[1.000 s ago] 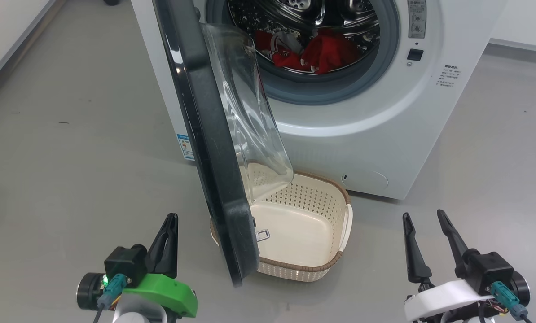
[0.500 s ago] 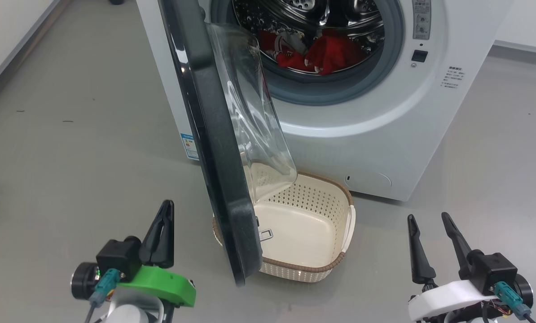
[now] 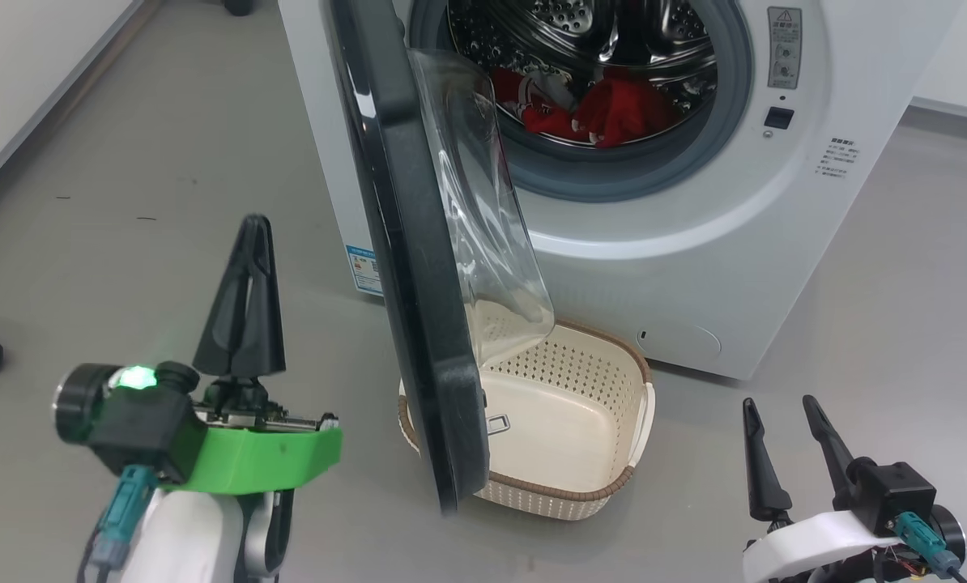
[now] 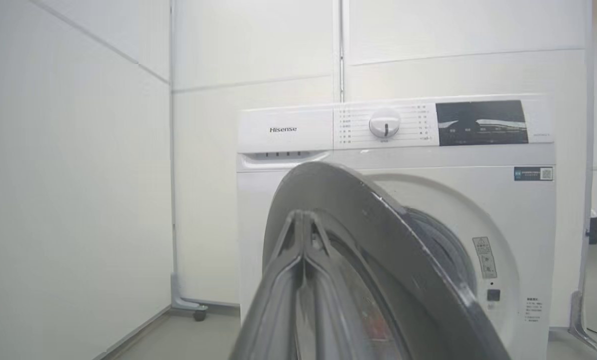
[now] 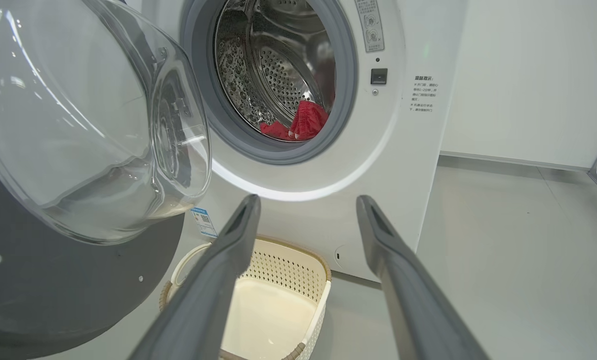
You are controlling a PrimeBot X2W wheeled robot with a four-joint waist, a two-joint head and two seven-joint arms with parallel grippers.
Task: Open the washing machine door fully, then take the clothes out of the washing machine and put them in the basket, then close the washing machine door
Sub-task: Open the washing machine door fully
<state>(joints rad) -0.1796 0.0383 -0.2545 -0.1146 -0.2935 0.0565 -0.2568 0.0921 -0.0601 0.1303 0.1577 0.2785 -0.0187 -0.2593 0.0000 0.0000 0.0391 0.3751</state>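
Head view: you see the big white front-loading washing machine across the top of the scene. Its large round glossy black door is swung out edge-on from the machine's left side as you face it. The door stands partly open, with its bulging clear glass bowl turned toward the drum opening. Note that the bright red clothes with white trim lie inside the machine's perforated steel drum, behind the grey rubber ring. The small cream plastic basket with a brown woven-look rim sits on the floor directly in front of the machine, below the opening, and the door's lower edge overlaps its left side. The left gripper is raised in front of the machine's left side, on the outer side of the door and apart from it. Its two long dark fingers are pressed together and grip nothing. The right gripper sits low in front of the machine's right corner, fingers spread. In the left wrist view, the left gripper points at the door's outer face. In the right wrist view, the right gripper frames the basket at the foot of the machine, and the clothes rest at the bottom of the drum.
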